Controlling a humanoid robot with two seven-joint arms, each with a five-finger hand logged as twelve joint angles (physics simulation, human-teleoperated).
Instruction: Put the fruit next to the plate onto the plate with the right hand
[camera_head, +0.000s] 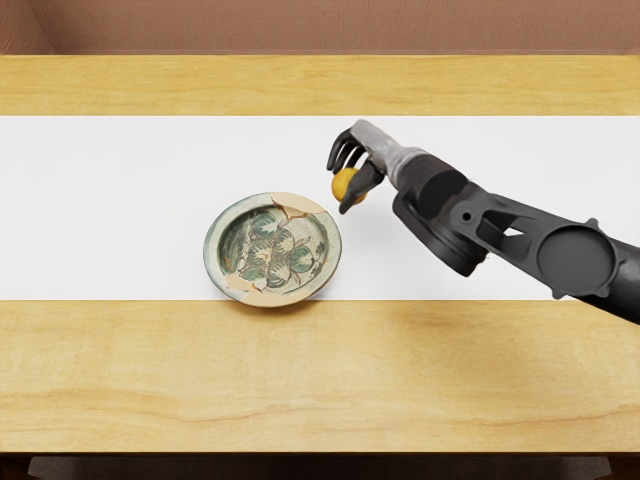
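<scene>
**While Clasped by the Right Hand (362, 160), the Fruit (342, 183) Is Held Just Outside the Plate (213, 245)**

Because the fingers and thumb are wrapped about it, only part of the small orange-yellow fruit can be seen: a rounded patch between the dark fingers curled over its top and the thumb laid across its right side. Whether it is resting on the white runner (120, 200) or is held clear of it cannot be told from this slanted view. The right arm (480, 225) is cut off by the right edge of the frame, so only the dark forearm, a round joint cover and the grey wrist are shown.

The plate is painted with green, leaf-like shapes and brown lines on a pale ground. What the pattern depicts cannot be made out, and brownish patches are seen along the rim.

The arm is brought in from the lower right and slanted up and to the left, towards the middle of the frame. The hand is closed on the fruit. The fruit is placed right of centre in the upper half, just beside the plate's upper right rim, with a narrow strip of runner between them, and it is not over the plate. The plate is set slightly left of centre on the runner, which is laid across the wooden table (300, 370) from the left edge to the right
</scene>
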